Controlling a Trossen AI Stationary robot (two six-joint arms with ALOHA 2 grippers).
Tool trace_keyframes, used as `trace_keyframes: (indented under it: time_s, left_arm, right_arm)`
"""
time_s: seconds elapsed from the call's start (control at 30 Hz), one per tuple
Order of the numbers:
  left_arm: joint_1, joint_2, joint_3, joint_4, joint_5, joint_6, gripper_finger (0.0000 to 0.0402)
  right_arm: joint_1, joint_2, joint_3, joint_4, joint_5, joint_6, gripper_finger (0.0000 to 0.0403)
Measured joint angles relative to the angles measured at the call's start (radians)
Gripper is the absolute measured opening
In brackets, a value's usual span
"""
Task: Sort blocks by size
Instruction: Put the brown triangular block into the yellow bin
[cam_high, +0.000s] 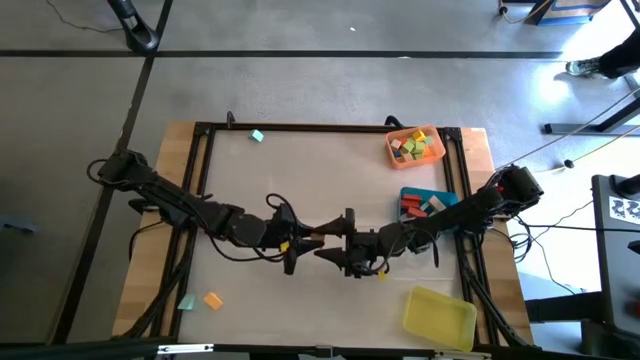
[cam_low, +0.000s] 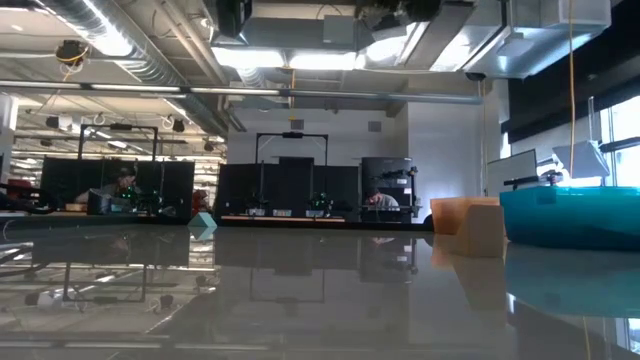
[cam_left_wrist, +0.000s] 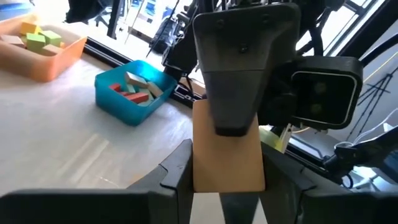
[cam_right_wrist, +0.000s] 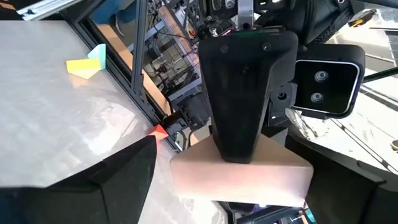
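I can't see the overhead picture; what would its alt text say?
Two dark robot arms meet at the table's middle, the left gripper and right gripper tip to tip. An orange tray and a blue tray hold blocks; a yellow tray sits near.

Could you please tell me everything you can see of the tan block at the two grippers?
The tan block is a plain, smooth, wooden-looking bar, unmarked, held off the table near its middle. The left gripper clamps its narrow width; the right gripper straddles its length with jaws wide, a gap showing on one side.
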Motion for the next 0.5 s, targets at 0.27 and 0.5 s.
trace_keyframes:
  time_s: [0.27,0.5]
  left_arm:
    - [0.0,-0.001,0.002,0.001,0.017,-0.001,0.0124]
    - [-0.001,-0.001,0.002,-0.011,0.02,0.0,0.0125]
  right_arm:
    - [0.0,0.0,0.0,0.003,0.003,-0.001,0.0345]
    - [0.0,0.0,0.0,0.006,0.004,0.0,0.0288]
